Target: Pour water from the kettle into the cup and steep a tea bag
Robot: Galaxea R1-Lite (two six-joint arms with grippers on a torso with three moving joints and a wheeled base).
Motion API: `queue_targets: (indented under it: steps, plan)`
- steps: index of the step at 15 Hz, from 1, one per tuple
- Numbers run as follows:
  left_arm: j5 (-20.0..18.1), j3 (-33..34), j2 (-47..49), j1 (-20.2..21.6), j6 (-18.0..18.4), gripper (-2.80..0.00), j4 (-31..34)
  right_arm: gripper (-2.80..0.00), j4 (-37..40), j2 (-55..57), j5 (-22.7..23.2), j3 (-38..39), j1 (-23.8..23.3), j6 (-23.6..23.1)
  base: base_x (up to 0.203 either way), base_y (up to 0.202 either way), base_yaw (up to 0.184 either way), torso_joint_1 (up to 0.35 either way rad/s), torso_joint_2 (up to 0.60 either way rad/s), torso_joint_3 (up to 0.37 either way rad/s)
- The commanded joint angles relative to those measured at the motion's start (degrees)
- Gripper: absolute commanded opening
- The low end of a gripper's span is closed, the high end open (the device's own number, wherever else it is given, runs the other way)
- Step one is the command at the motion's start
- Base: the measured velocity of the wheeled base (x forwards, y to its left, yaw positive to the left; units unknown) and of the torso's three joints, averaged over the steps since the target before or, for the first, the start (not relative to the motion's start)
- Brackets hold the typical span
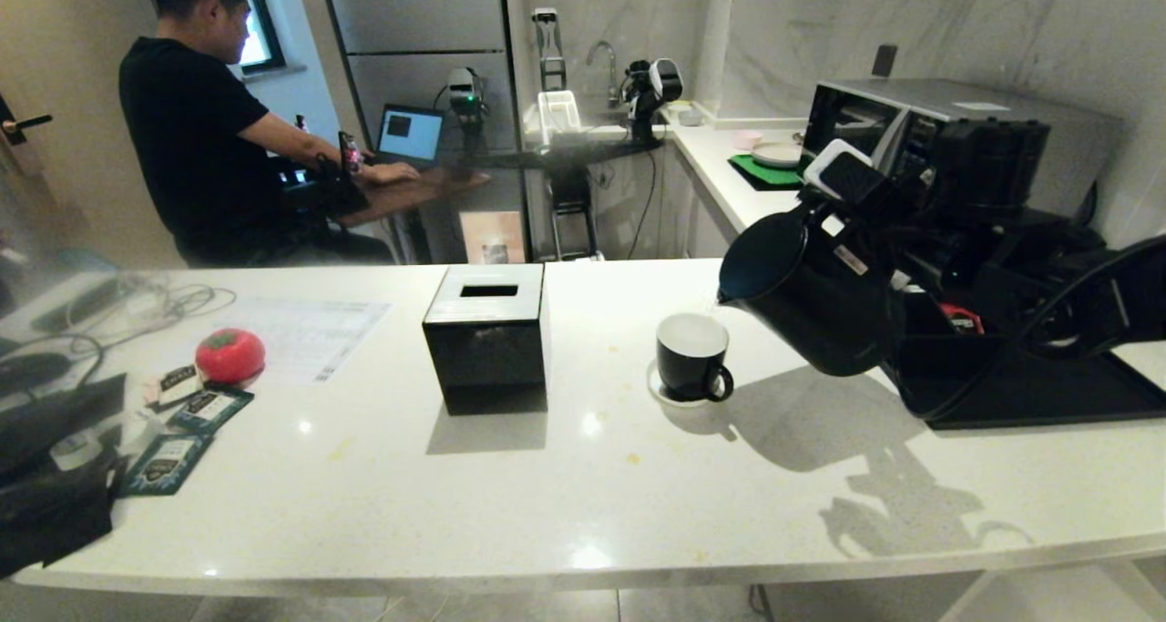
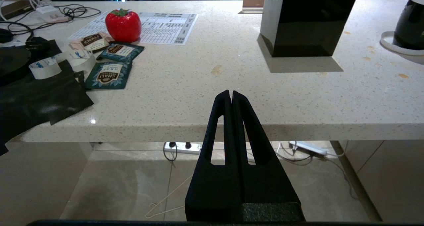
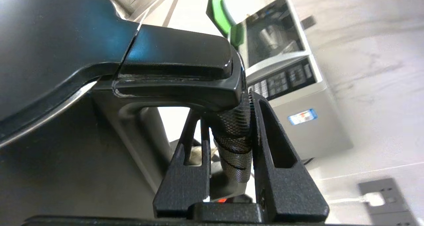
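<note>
- White speckled stone counter (image 1: 510, 504) fills the kitchen scene, with a microwave at the back wall and a person seated at a desk beyond.
- The small black mug with a white inside (image 1: 692, 356) stands on its small white round saucer (image 1: 658, 389) near the counter's middle; a glossy black cube tissue box (image 1: 487, 338) sits at its nine o'clock, well apart.
- The matte black tapered electric kettle (image 1: 811, 294) hangs tilted at the mug's three o'clock, spout just above and beside the rim. Whether water is running I cannot tell.
- The right gripper (image 3: 228, 146) has its fingers clamped on the kettle's mesh-textured loop handle, just under the lid.
- The left gripper (image 2: 231, 97) is parked above and just out past the counter's near edge, fingers pressed together and empty.
- Pouring well, I judge, means bringing the spout squarely over the white inside at the mug's twelve-to-three side, tipping slowly, and levelling off early to avoid splashing the saucer.
- Dark green tea bag sachets (image 1: 208, 410) lie at nine o'clock, untouched.
</note>
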Motion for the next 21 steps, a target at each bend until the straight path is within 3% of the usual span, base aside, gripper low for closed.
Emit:
queue_targets:
  steps: [1, 8, 21]
  plan:
    - [0.02, 0.0, 0.04, 0.0, -0.02, -2.8, -0.04, -2.8, -1.28, 0.29, -0.07, 0.2, 0.21, -0.9, 0.0, 0.0, 0.0, 0.0, 0.0, 0.0]
    - [0.02, 0.0, 0.04, 0.0, -0.02, -2.8, -0.04, -2.8, -4.03, 0.74, 0.01, 0.29, 0.56, -3.36, 0.0, 0.0, 0.0, 0.0, 0.0, 0.0]
    - [0.09, 0.0, 0.04, 0.0, -0.02, -2.8, -0.04, -2.8, -4.86, 1.44, -0.07, 0.65, 0.56, -3.89, 0.0, 0.0, 0.0, 0.0, 0.0, 0.0]
